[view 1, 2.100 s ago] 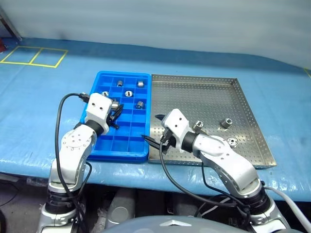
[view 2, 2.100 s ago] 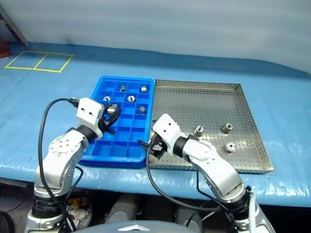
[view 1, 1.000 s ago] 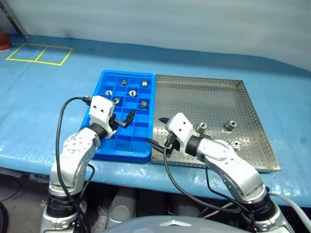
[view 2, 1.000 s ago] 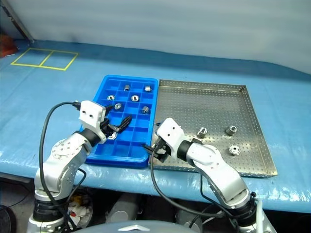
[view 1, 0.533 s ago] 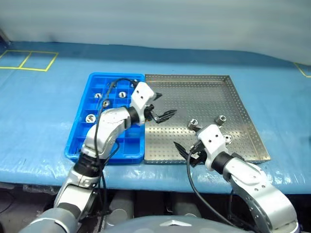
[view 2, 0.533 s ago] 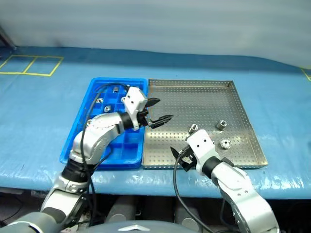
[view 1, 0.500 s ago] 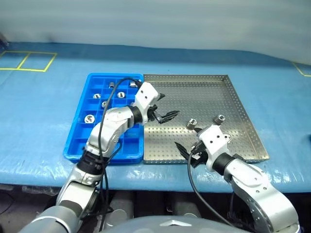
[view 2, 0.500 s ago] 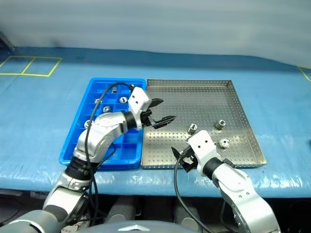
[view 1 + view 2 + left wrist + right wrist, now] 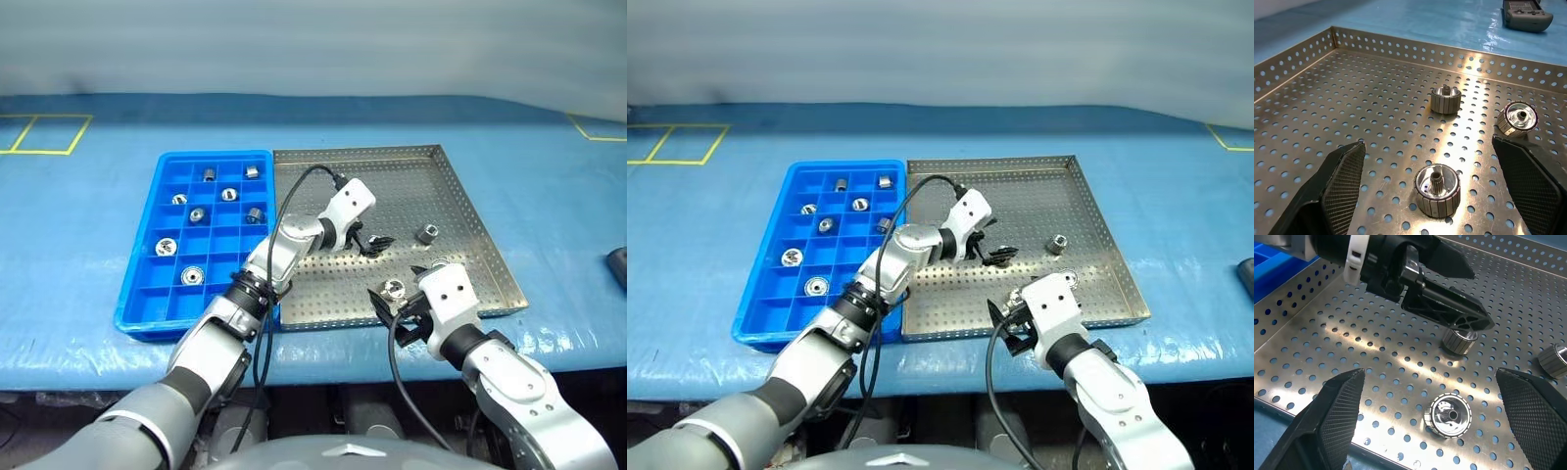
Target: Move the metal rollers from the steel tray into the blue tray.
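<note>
The steel tray (image 9: 460, 196) holds four metal rollers: two at the right (image 9: 427, 234), one near the front rim (image 9: 394, 288), and one low between my left fingers (image 9: 1437, 189). My left arm reaches across from the blue tray (image 9: 137, 294), and its gripper (image 9: 380, 243) hangs open just over that last roller (image 9: 1459, 340), holding nothing. My right gripper (image 9: 397, 311) stands open and empty at the steel tray's front edge, right behind the front roller (image 9: 1450, 414). Several rollers lie in the blue tray's compartments, one per cell (image 9: 190, 276).
The two trays sit side by side on a blue-covered table (image 9: 549, 176). A dark hand-held device (image 9: 1525, 14) lies on the cloth past the steel tray's right rim. Yellow tape marks (image 9: 39, 132) run at the far left.
My left arm has swung from over the blue tray across to the steel tray and sunk toward a roller. My right gripper has drawn back to the tray's front right. The camera has shifted too.
</note>
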